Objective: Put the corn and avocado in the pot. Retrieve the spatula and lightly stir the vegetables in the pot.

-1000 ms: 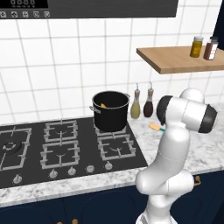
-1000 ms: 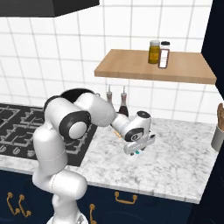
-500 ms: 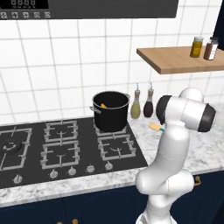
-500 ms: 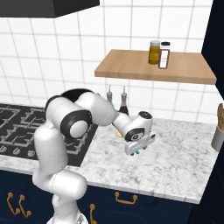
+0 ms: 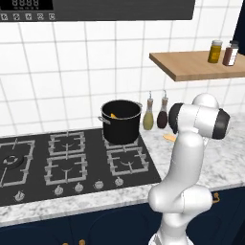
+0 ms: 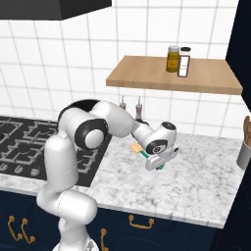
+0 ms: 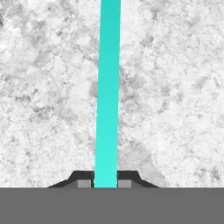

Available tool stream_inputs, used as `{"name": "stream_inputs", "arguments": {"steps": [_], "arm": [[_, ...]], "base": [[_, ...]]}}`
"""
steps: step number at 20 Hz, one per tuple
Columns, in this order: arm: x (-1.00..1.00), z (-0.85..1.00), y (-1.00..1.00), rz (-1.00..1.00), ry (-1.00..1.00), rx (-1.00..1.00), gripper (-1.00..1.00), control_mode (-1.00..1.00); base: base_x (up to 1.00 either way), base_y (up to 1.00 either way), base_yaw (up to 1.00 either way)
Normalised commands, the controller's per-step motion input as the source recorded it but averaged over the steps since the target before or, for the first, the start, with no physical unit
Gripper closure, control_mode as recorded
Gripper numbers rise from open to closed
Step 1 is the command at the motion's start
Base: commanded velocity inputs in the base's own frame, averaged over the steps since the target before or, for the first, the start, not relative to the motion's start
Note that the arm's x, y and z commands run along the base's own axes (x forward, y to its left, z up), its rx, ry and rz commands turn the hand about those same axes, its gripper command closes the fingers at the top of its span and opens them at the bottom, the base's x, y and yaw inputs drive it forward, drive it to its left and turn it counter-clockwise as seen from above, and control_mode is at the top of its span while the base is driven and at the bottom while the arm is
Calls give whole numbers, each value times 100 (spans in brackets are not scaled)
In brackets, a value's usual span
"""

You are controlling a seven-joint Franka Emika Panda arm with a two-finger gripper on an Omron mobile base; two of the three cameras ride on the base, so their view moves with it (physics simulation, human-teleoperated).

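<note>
The spatula [image 6: 139, 150] lies on the marble counter right of the stove, with its tan blade [image 5: 169, 137] toward the bottles. Its teal handle [image 7: 107, 87] runs straight up the hand view from between the fingertips. My gripper [image 7: 106, 183] is shut on the end of that handle, low over the counter [image 6: 158, 165]. The black pot [image 5: 121, 122] stands on the stove's back right burner. The yellow tip of the corn [image 5: 114, 115] shows inside it. The avocado is hidden from view.
An olive bottle [image 5: 149, 118] and a dark bottle [image 5: 163, 115] stand against the wall between pot and spatula. A wooden shelf [image 6: 147, 76] with two jars hangs above. The gas stove [image 5: 33, 179] lies to the left; a utensil holder [image 6: 243, 153] stands at the counter's far right.
The fingers have closed on the spatula's handle. The arm and the spatula have shifted a little.
</note>
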Motion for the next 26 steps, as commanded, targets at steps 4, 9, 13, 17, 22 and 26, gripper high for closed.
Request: {"name": "stream_inputs", "arguments": {"steps": [4, 9, 13, 17, 22, 26], "arm": [[-36, -42, 19, 1, -10, -2, 100, -100], [-47, 37, 14, 3, -13, 0, 100, -100], [-74, 100, 17, 10, -2, -2, 100, -100], [-68, 100, 41, 15, 4, -11, 100, -100], [-43, 100, 69, 14, 1, -27, 100, -100], [-23, 100, 78, 12, 0, -34, 100, -100]], "base": [[0, 0, 0], [0, 0, 0], [0, 0, 0], [0, 0, 0], [0, 0, 0], [0, 0, 0]]}}
